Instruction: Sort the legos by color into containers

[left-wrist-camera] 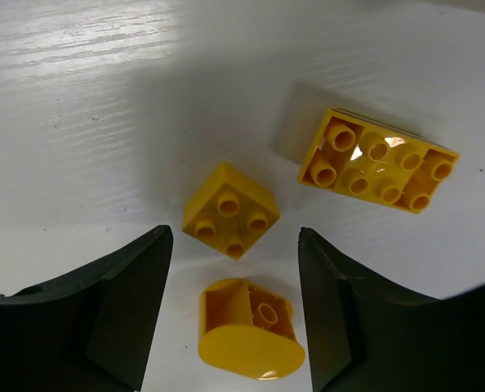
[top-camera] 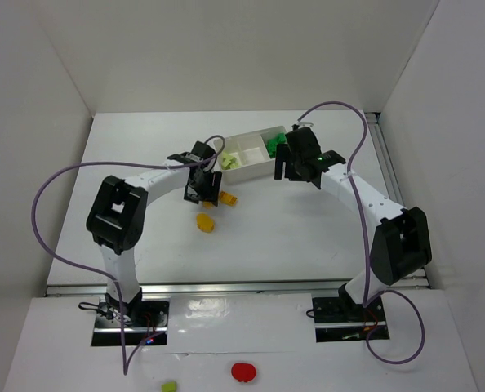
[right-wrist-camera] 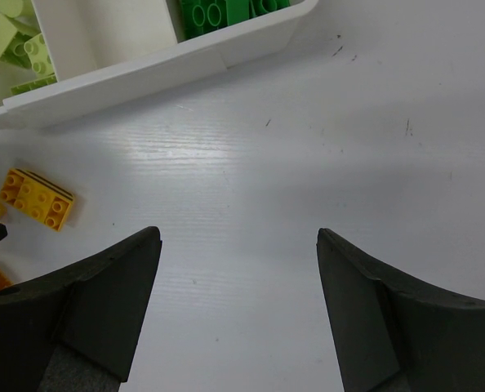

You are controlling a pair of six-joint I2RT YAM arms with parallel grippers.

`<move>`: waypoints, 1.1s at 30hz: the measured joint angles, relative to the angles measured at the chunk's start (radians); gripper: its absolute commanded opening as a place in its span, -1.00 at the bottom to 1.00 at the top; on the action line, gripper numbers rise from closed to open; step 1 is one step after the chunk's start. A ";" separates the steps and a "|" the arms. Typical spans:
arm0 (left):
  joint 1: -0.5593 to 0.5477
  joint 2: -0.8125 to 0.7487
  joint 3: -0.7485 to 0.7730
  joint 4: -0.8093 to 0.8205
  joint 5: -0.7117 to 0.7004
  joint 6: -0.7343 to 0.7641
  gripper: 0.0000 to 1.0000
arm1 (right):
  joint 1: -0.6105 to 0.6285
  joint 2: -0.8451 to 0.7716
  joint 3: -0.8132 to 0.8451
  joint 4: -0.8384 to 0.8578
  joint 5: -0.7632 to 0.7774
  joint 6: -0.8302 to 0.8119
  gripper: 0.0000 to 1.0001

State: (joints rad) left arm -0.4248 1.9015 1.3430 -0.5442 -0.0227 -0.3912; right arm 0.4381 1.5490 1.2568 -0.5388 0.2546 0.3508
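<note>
Although the left gripper (left-wrist-camera: 234, 237) stands unclenched, the square orange brick lies between its jaws. A rounded orange piece sits at six. The right gripper (right-wrist-camera: 238, 237), released and empty, hangs beside the tray (right-wrist-camera: 144, 73).

A white table (top-camera: 251, 245) is enclosed on three sides by plain white panels (top-camera: 242, 49), a metal rail (top-camera: 251, 287) is fitted along its near edge, and glare is seen on its surface.
</note>
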 measured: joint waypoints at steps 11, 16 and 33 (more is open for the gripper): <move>-0.003 0.058 0.076 -0.027 -0.051 -0.003 -0.43 | 0.005 0.000 -0.003 0.006 -0.047 -0.026 0.68; -0.003 0.032 0.154 -0.087 -0.077 -0.002 -0.57 | 0.063 0.000 -0.009 0.029 -0.146 -0.084 0.68; -0.010 0.201 0.790 -0.148 0.169 -0.008 -0.50 | 0.098 -0.171 -0.163 0.113 -0.066 -0.014 0.68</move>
State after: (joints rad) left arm -0.4351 2.1029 2.1326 -0.6926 0.1463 -0.3992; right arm 0.5362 1.3785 1.0935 -0.4263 0.1883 0.3370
